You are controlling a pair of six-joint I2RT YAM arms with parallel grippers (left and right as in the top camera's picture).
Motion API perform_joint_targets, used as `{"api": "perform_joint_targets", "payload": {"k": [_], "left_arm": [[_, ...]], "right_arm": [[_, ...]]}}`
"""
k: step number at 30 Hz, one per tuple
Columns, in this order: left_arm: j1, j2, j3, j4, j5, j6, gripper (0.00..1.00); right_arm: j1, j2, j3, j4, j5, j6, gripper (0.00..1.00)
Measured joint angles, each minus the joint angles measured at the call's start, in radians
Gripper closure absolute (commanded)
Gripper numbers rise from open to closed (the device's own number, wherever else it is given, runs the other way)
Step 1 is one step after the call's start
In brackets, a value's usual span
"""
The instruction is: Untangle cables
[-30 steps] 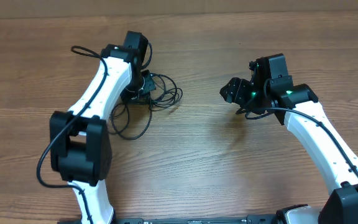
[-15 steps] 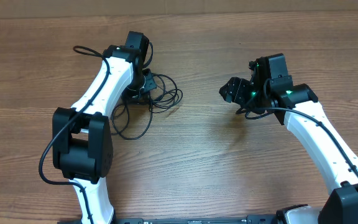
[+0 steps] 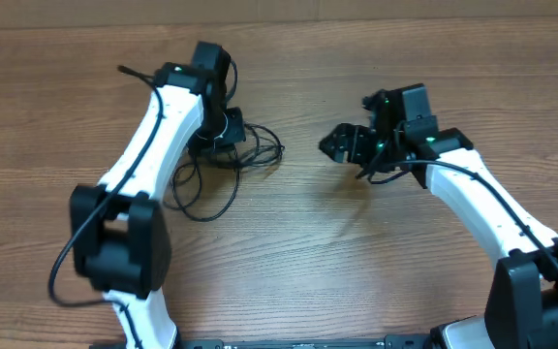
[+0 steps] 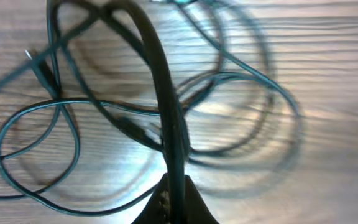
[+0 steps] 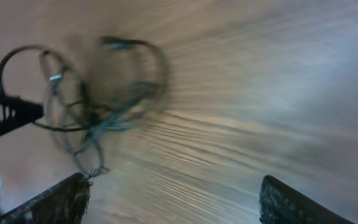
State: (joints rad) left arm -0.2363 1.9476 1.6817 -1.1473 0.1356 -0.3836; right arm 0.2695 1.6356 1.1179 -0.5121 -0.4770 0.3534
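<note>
You are barely underway: your left pincer (image 4: 176, 188) clenches one strand of the cables (image 4: 160, 81), which lie tangled just beyond it, and your right pincer (image 3: 345, 145) hangs released, well apart.

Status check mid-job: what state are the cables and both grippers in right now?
cables: tangled, overlapping loops lying on the table.
left gripper: shut on one strand of the cables.
right gripper: open, empty, apart from the cables.

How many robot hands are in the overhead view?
2. The left hand is at the cables, shut on one; the right hand is open, apart from them. None seems hidden.
</note>
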Motion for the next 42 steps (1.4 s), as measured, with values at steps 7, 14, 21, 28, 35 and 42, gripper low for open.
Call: {"api": "perform_joint_targets", "payload": {"k": [7, 14, 21, 28, 35, 42], "left_arm": [[0.0, -0.149, 0.025, -0.036, 0.058, 0.068, 0.96], [0.0, -0.167, 0.025, -0.043, 0.167, 0.133, 0.96], [0.0, -0.234, 0.025, -0.065, 0.243, 0.177, 0.96], [0.0, -0.313, 0.025, -0.077, 0.311, 0.211, 0.96], [-0.003, -0.319, 0.025, -0.087, 0.329, 0.229, 0.96], [-0.006, -0.32, 0.025, -0.08, 0.346, 0.232, 0.96]], "right_arm": [[0.109, 0.0, 0.0, 0.204, -0.099, -0.083, 0.09], [0.215, 0.015, 0.0, 0.283, -0.021, -0.106, 0.04], [0.264, 0.102, 0.0, 0.34, 0.036, -0.144, 0.04], [0.274, 0.137, 0.0, 0.484, -0.019, -0.087, 0.06], [0.276, 0.137, 0.0, 0.565, -0.166, -0.024, 0.17], [0.296, 0.163, 0.0, 0.549, -0.164, 0.0, 0.51]]}}
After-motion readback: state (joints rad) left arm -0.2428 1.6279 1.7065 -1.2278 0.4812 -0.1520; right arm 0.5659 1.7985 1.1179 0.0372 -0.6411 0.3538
